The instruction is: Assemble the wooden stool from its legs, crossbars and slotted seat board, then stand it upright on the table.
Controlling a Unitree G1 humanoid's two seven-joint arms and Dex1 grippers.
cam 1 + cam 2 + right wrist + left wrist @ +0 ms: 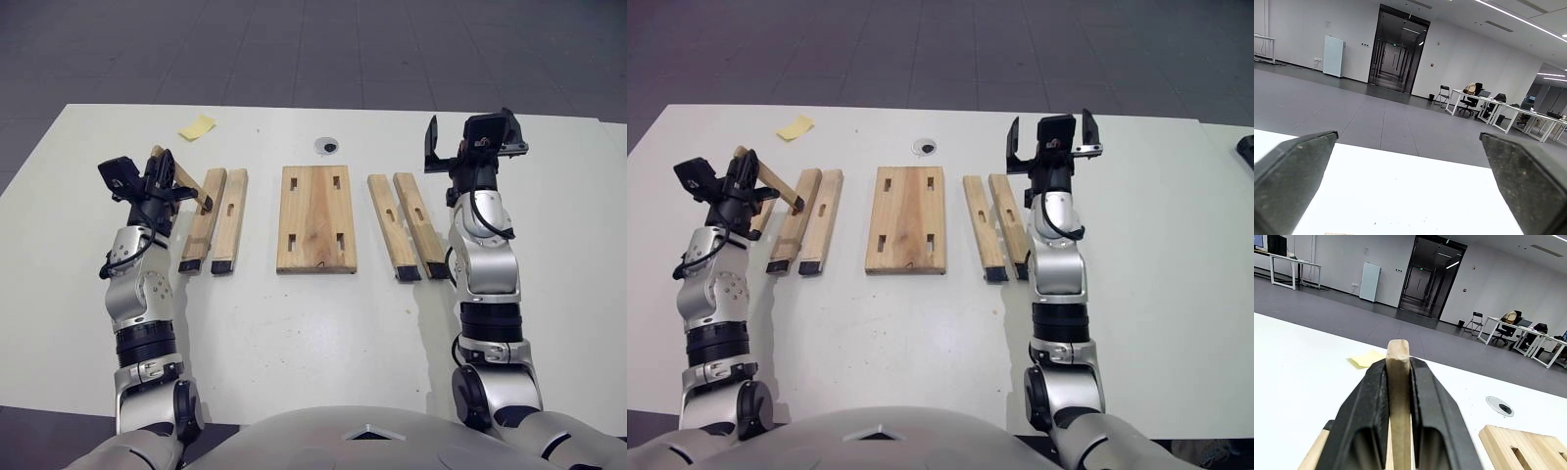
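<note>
The slotted seat board [316, 217] lies flat at the table's centre. Two legs [204, 220] [229, 220] lie side by side to its left, and two more legs [392, 227] [419, 225] to its right. My left gripper [162, 184] hovers just left of the left pair, shut on a thin crossbar [188, 184] that slants toward those legs. The left wrist view has the crossbar [1399, 401] clamped between the black fingers [1369, 416]. My right gripper [472, 140] is raised beyond the right legs, open, with nothing between its fingers [1293, 171].
A yellow sticky note [197, 126] lies at the back left of the white table [294, 323]. A round cable grommet [326, 146] sits behind the seat board. A dark object [1246, 147] shows at the table's far right edge.
</note>
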